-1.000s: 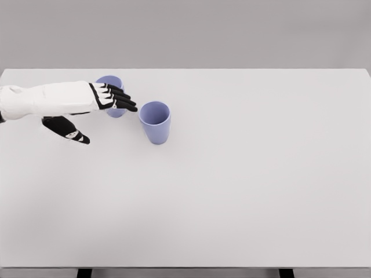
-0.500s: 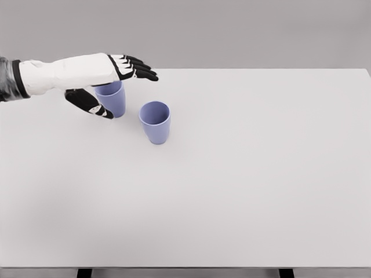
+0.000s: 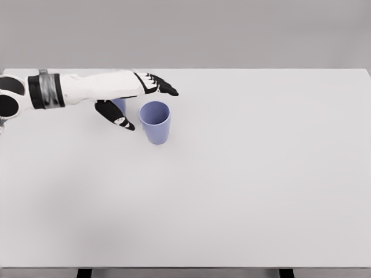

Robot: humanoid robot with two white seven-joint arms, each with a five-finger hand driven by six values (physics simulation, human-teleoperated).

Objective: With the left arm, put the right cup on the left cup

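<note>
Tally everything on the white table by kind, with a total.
Blue plastic cups: 2, the right cup in full view and the left cup mostly hidden behind the left hand.
Robot hands over the table: 1, the left hand, fingers spread, holding nothing.
Total: 3.

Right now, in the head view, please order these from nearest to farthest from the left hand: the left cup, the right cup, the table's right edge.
1. The left cup: mostly hidden behind the left hand, below the palm and beside the thumb.
2. The right cup: just right of the thumb, below the outstretched fingers.
3. The table's right edge: far across the picture.
</note>
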